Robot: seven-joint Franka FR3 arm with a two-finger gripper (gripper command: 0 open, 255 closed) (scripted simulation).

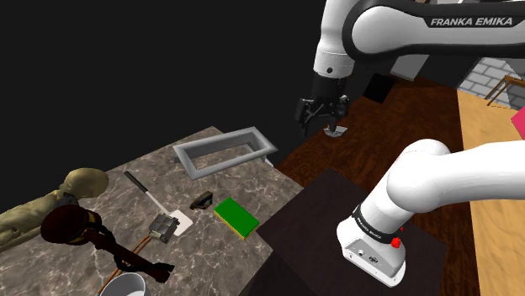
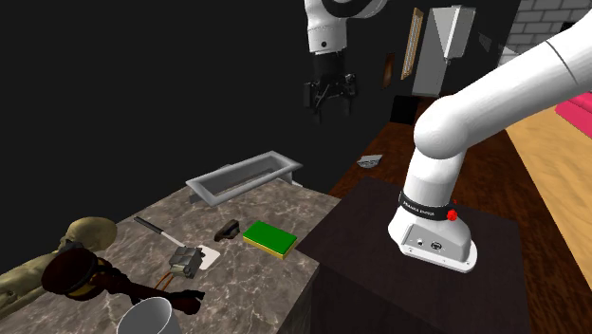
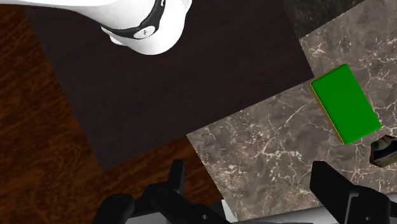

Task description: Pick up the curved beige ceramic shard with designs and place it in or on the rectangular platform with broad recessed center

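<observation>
The shard is a small dark curved piece with a paler rim. It lies on the marble table top beside a green block; the shard also sits at the edge of the wrist view. The platform is a grey rectangular tray with a sunken middle, at the table's far end, seen too in the second exterior view. My gripper hangs high in the air above the table's edge, near the corner by the tray. Its fingers stand apart with nothing between them; the gripper is well above the tray.
A white spatula, a small grey block, a dark maroon instrument, an olive figure and a white cup crowd the table's near end. The dark stand abuts the table. A small grey object lies on the floor.
</observation>
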